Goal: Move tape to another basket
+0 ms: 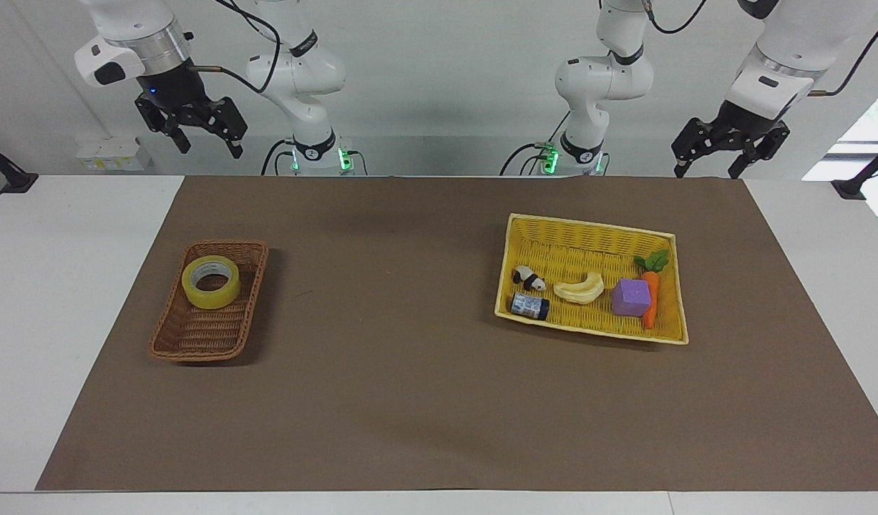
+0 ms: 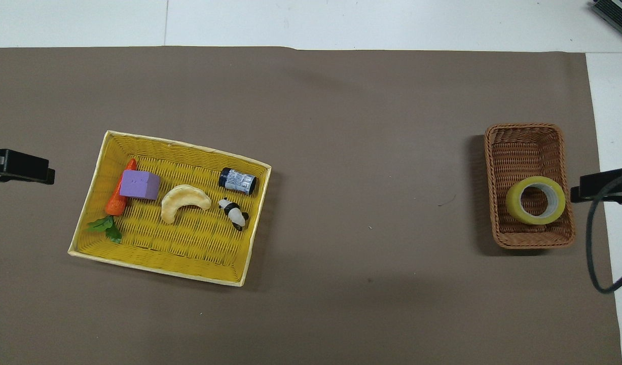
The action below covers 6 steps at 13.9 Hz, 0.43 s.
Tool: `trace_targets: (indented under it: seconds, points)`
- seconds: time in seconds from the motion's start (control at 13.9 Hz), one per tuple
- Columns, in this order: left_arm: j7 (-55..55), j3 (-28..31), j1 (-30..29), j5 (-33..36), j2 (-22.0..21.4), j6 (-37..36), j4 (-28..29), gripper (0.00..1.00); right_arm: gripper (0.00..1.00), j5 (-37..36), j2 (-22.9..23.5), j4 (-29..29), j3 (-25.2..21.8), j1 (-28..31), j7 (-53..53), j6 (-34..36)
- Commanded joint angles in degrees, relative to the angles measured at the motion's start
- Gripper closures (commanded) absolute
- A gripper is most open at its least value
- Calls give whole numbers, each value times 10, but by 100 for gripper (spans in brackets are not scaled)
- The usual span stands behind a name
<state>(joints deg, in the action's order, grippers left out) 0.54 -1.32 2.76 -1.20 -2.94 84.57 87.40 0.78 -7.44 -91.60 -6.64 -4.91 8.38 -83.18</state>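
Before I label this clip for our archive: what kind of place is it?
Probably a robotics lab: two Franka arms with the left gripper and right gripper raised, a brown mat, toy-filled yellow basket.

A white table [image 1: 66, 300] carries a brown mat [image 1: 424, 372] that fills most of the frame. On the mat lie two baskets: a small brown wicker basket [image 1: 195, 336] at centre left of the facing view, and a larger yellow basket [image 1: 589, 236] (set slightly askew) at centre right.
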Motion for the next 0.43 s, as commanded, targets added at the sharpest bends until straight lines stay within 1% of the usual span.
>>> trace_targets:
  seconds: [0.0, 0.14, 0.36]
  points:
    - [-5, 5, 4, -5, -13, -5, 12, 0, 0, -14, -16, -22, 1, 2, -16, -12]
    - [-4, 6, 6, -5, -13, -5, 12, 0, 0, -31, -16, -23, 1, 2, -18, -15]
    - [-5, 5, 3, -6, -13, -4, 12, 0, 0, -32, -16, -24, 2, 1, -16, -19]
